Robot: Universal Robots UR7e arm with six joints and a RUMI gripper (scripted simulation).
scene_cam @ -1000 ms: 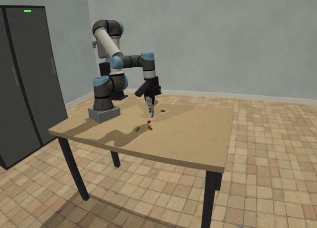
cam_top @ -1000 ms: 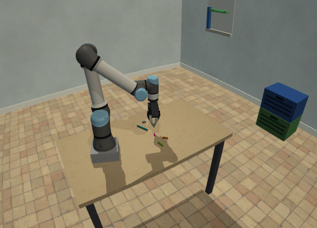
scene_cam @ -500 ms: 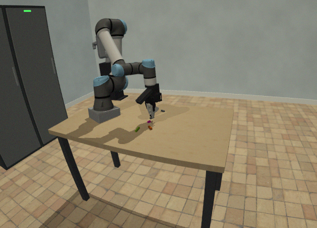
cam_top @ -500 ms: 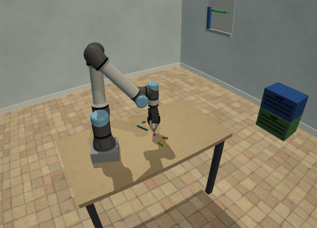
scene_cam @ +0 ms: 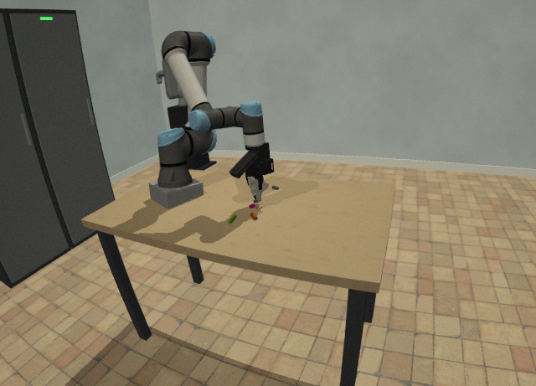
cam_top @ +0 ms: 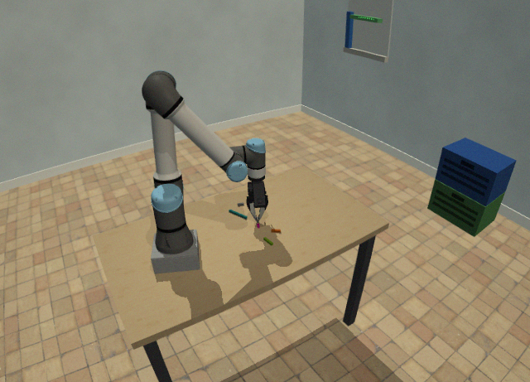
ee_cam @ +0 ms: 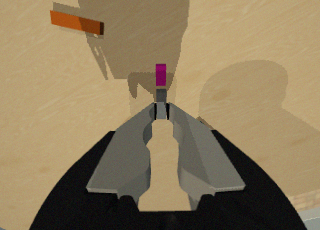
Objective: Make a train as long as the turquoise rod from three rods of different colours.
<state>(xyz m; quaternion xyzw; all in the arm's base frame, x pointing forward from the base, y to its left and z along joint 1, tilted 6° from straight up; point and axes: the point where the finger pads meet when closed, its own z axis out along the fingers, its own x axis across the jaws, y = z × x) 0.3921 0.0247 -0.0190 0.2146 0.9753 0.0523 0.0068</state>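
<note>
My gripper is shut on a small grey rod and holds it low over the middle of the table. In the wrist view the grey rod sits just short of a magenta rod, roughly in line with it. I cannot tell if they touch. The magenta rod lies flat on the table. An orange rod lies to its right and a lime rod nearer the front. The turquoise rod lies to the left of the gripper. The orange rod also shows in the wrist view.
A small dark grey piece lies behind the turquoise rod, also seen in the exterior view. The arm's base stands on the table's left part. A dark cabinet stands beside the table.
</note>
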